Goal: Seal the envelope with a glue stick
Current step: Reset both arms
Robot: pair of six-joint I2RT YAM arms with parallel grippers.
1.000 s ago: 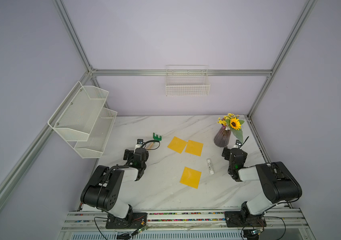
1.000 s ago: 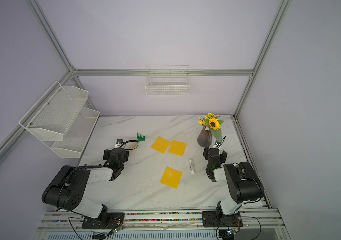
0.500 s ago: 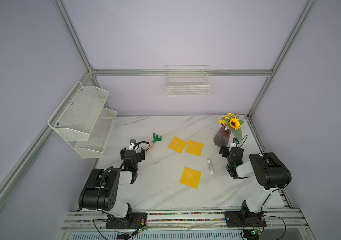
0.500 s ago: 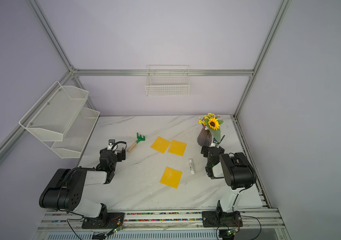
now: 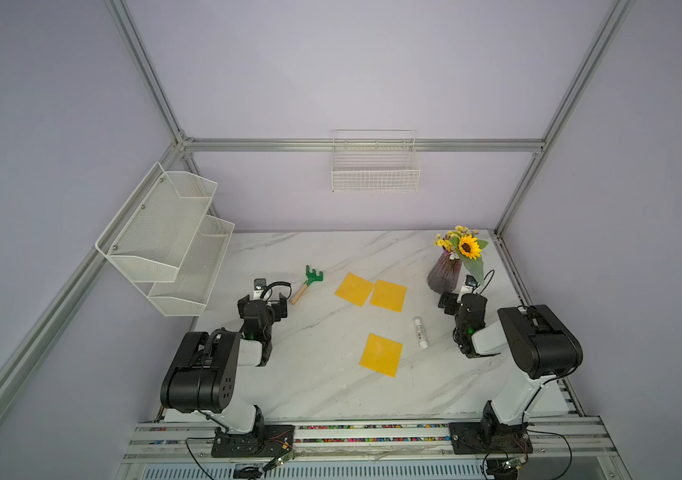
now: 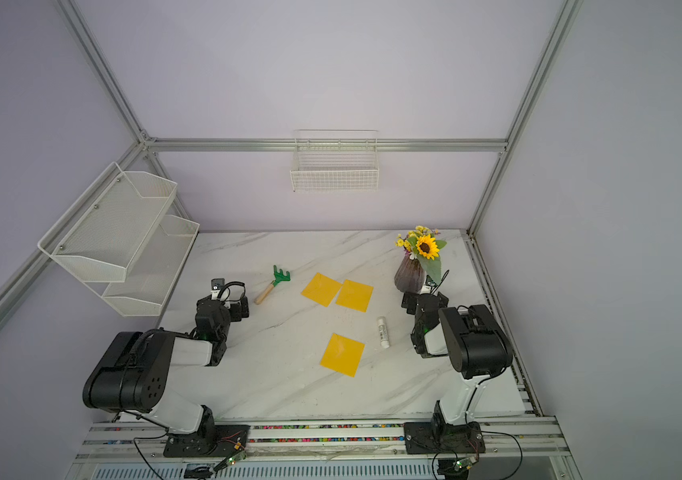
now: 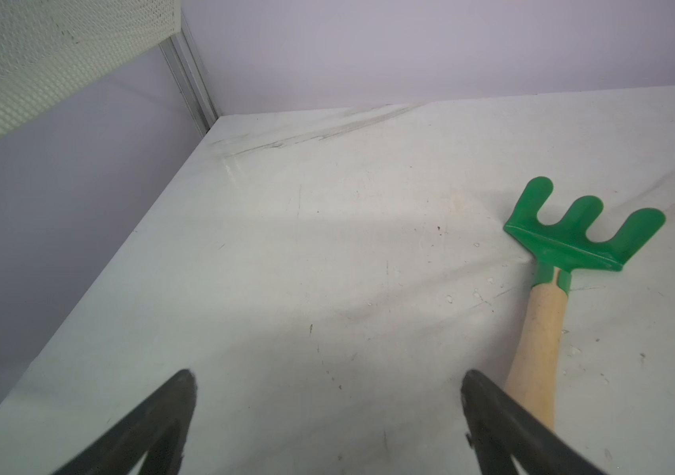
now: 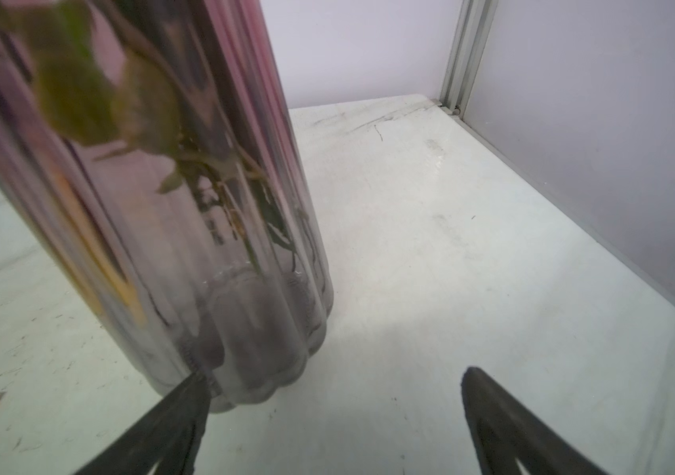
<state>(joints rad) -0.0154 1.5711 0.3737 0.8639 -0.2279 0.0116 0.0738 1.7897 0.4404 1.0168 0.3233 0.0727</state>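
Observation:
The glue stick point(image 5: 420, 331) point(image 6: 383, 331), a small white tube with a dark-printed label, lies flat on the marble table, right of centre. Three yellow square envelopes show in both top views. Two touch each other at mid-table point(image 5: 354, 289) point(image 5: 388, 295), and one lies alone nearer the front point(image 5: 381, 354) point(image 6: 342, 354). My left gripper point(image 5: 263, 300) point(image 7: 327, 376) is open over bare table on the left side. My right gripper point(image 5: 462, 300) point(image 8: 334, 377) is open, right of the glue stick and apart from it. Neither gripper holds anything.
A purple glass vase point(image 5: 443, 278) point(image 8: 204, 246) with sunflowers stands just beyond my right gripper, close to one finger. A green-headed rake point(image 5: 308, 282) point(image 7: 541, 320) lies beside my left gripper. White mesh shelves point(image 5: 164, 241) hang on the left wall and a wire basket point(image 5: 374, 170) on the back wall.
My left gripper swung left off the rake, whose handle now shows fully. My right arm folded back, bringing its gripper nearer the vase. Both stayed open.

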